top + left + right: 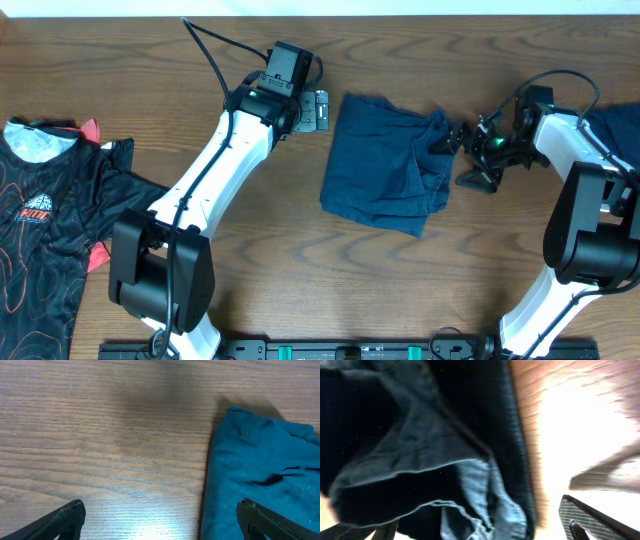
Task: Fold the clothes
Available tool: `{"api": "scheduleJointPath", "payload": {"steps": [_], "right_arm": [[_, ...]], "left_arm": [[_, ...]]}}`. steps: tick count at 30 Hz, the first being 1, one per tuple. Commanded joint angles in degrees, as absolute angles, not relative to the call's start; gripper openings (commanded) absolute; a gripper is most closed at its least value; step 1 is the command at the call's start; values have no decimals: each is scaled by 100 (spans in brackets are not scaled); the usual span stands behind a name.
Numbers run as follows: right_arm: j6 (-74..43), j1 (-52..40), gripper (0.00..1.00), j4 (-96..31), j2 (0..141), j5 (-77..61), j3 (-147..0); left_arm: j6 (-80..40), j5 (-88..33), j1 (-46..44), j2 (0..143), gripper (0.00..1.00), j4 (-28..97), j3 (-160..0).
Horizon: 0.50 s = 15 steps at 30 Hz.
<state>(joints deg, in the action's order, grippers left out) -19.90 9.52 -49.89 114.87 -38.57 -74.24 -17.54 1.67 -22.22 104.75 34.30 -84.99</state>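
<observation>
Navy garment (385,160) lay loosely folded on the bench (300,250), between my left jaws and right jaws, both wide apart, holding nothing. Soft, light, floppy; I judged its rumpled right-hand corner the best hold.

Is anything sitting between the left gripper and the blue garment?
Nothing visible. The left gripper is open right at the blue garment's edge, with only bare wooden table beside it.

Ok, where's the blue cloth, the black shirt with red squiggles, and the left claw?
blue garment (385,165): overhead view, middle of the partly folded cloth.
black shirt (45,235): overhead view, its patterned front.
left gripper (322,111): overhead view, between its open fingers.
</observation>
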Motion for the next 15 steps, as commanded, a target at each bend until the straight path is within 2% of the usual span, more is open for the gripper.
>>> {"api": "scheduleJointPath", "payload": {"steps": [1, 8, 15], "right_arm": [[-1863, 915, 99, -4910, 11469, -3603, -7478], [-1951, 801, 99, -4563, 11469, -3870, -7478], [-1994, 786, 99, -4104, 11413, -5089, -7653]], "left_arm": [[-1719, 150, -2193, 10484, 98, 3446, -8499], [-1719, 150, -2193, 10484, 98, 3450, -8499], [-1717, 82, -2193, 10484, 98, 3468, -8499]]}}
